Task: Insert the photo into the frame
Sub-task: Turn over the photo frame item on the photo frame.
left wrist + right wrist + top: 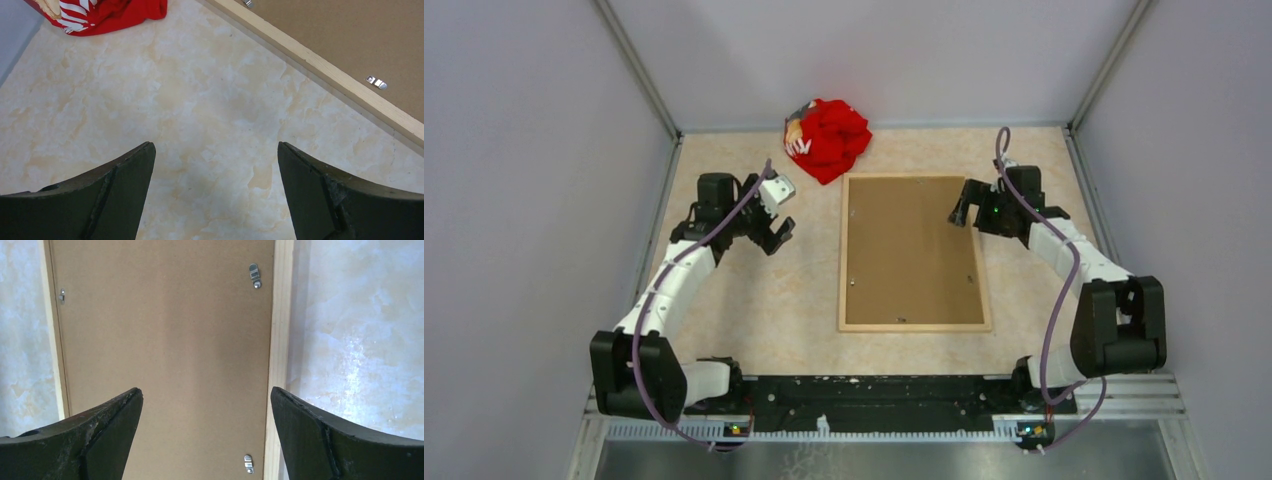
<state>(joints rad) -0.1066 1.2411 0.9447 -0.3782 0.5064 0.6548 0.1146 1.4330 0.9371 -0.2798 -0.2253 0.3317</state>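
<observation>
The two arm bases are bolted at the near edge of the beige marbled worktop (754, 300); just beyond them, in the middle of the worktop, the frame (914, 326) lies flat and face down with its long sides running away from the bases; a brown backing board (914, 250) fills its pale wood moulding, and small metal turn clips (255, 275) sit along the board's edges; further back, the left end effector (782, 212) hangs over bare worktop to the left of the frame, apart from it, its fingers spread wide and holding nothing; at about the same depth, the right end effector (964, 205) is over the frame's right rail near the far corner, also spread wide and empty, one finger above the board and the other above the worktop outside the rail; farthest back, a crumpled red cloth (829, 138) with white lettering lies by the back wall, just beyond the frame's far left corner.
</observation>
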